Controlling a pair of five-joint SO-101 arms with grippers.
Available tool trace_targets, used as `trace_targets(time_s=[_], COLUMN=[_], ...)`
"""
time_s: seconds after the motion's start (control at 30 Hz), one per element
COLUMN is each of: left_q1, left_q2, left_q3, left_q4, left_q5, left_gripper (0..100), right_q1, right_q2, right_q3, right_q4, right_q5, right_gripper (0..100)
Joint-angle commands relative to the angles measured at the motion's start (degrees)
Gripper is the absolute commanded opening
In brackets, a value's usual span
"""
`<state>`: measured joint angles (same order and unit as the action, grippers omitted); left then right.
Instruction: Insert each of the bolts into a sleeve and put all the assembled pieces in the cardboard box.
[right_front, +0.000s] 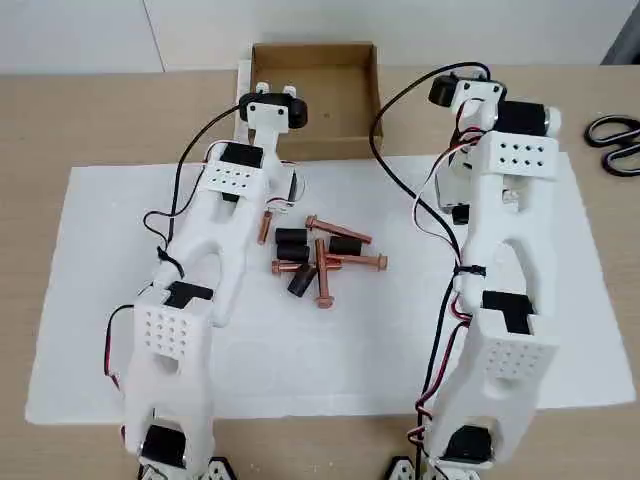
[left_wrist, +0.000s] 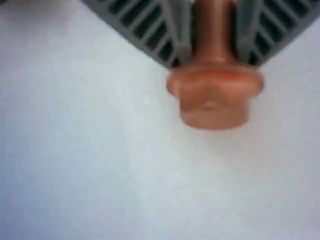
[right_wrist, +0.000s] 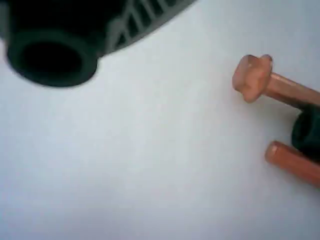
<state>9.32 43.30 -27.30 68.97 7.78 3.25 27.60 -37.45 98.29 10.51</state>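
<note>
While poised over the white sheet (right_front: 350, 360), grips one copper bolt (left_wrist: 215, 95) by the shank in the closed left end effector (left_wrist: 212, 30), long axis in line with the fingers, head jutting past them. Pinches a black sleeve (right_wrist: 52, 57) in the right end effector (right_wrist: 100, 25), bore facing the wrist camera. Shows loose bolts (right_front: 338, 230) and sleeves (right_front: 345, 246) crisscrossed between the arms, short of the cardboard box (right_front: 335, 100).

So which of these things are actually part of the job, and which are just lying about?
Part of the job: loose bolts, loose sleeves, cardboard box, the bolt in the left claw, the sleeve in the right claw.
Lying about: scissors, white sheet.
</note>
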Motion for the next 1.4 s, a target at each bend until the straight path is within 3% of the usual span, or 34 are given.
trace_targets(time_s=[0.0,0.23,0.53,0.73,1.0,1.37], left_q1=[0.0,-0.2,-0.2,0.3,-1.9,-7.5], left_q2=[-0.3,-0.2,-0.1,0.1,-2.4,-3.4], left_q3=[-2.2,-2.2,-2.2,-2.5,-14.9,-27.7], left_q4=[-0.7,-0.2,-0.5,0.0,13.5,28.5], left_q5=[0.1,0.1,0.1,0.1,-2.5,-2.7], left_gripper=[6,12,1,1,1,1], right_q1=[0.3,0.3,0.3,0.3,0.2,0.0], right_q2=[-0.8,-0.8,-0.8,-0.8,-2.2,-19.3], right_q3=[-0.3,-0.3,-0.3,-0.3,-0.5,-0.3], right_q4=[0.5,0.5,0.6,0.6,0.6,0.9], right_q5=[0.4,0.4,0.4,0.4,0.2,0.1], right_gripper=[0.7,0.7,0.7,0.7,0.7,0.4])
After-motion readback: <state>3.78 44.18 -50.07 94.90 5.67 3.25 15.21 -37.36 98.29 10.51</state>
